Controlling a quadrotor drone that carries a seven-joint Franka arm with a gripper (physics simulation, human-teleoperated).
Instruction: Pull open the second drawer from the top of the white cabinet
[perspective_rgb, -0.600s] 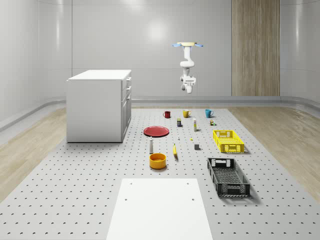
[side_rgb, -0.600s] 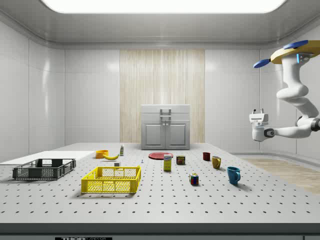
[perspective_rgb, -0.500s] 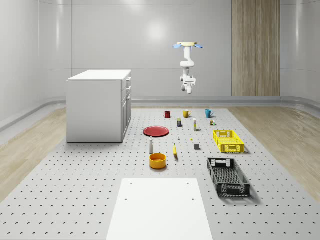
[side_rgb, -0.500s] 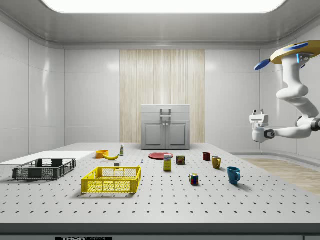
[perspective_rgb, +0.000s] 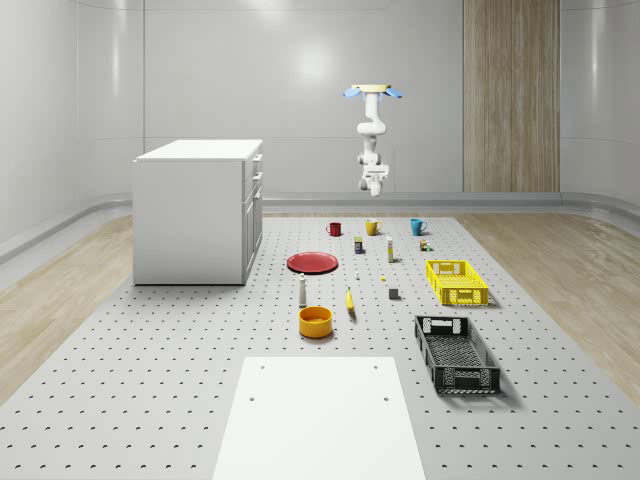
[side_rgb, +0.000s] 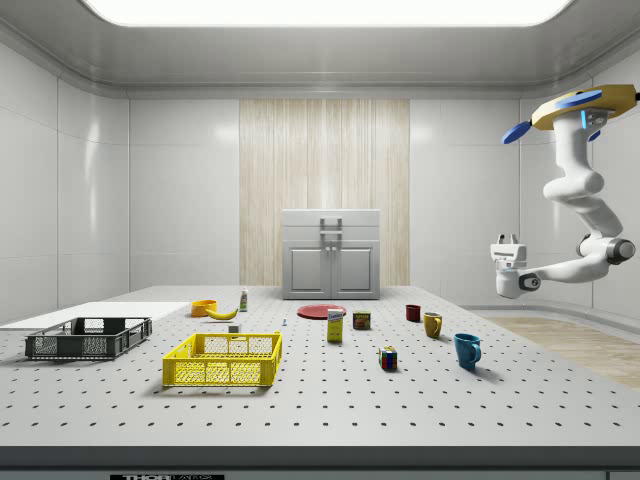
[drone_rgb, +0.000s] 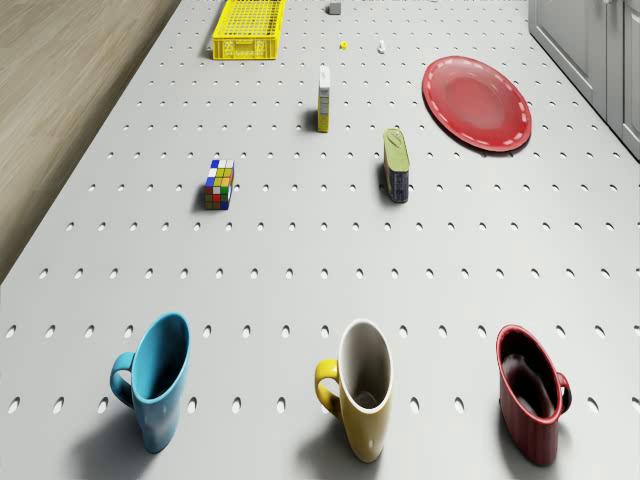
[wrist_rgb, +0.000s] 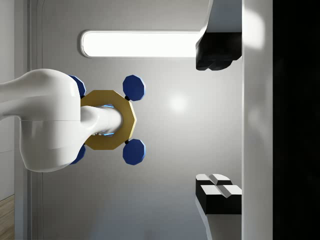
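Observation:
The white cabinet (perspective_rgb: 195, 212) stands on the table at the whole-scene view's left, its drawers (perspective_rgb: 256, 183) facing right. In the side view the cabinet (side_rgb: 331, 268) is far back, and the second drawer's handle (side_rgb: 331, 237) sits just below the top one. The drone (perspective_rgb: 372, 91) hovers high over the table's far end, above the mugs, well away from the cabinet. In the side view the drone (side_rgb: 573, 106) is at the upper right, with the arm hanging below it. My gripper (side_rgb: 505, 243) points upward. In the wrist view the gripper (wrist_rgb: 217, 122) is open and holds nothing.
Blue mug (drone_rgb: 157, 381), yellow mug (drone_rgb: 362, 388) and red mug (drone_rgb: 530, 392) lie below the drone. Further on are a Rubik's cube (drone_rgb: 219, 184), a can (drone_rgb: 396, 165), a box (drone_rgb: 324, 98) and a red plate (drone_rgb: 477, 102). A yellow crate (perspective_rgb: 456, 281) and a black crate (perspective_rgb: 456, 353) sit at the whole-scene view's right.
The drone and arm have shifted a little toward the side view's left, nearer the cabinet. The gripper hangs slightly lower. The cabinet and the table objects are unmoved.

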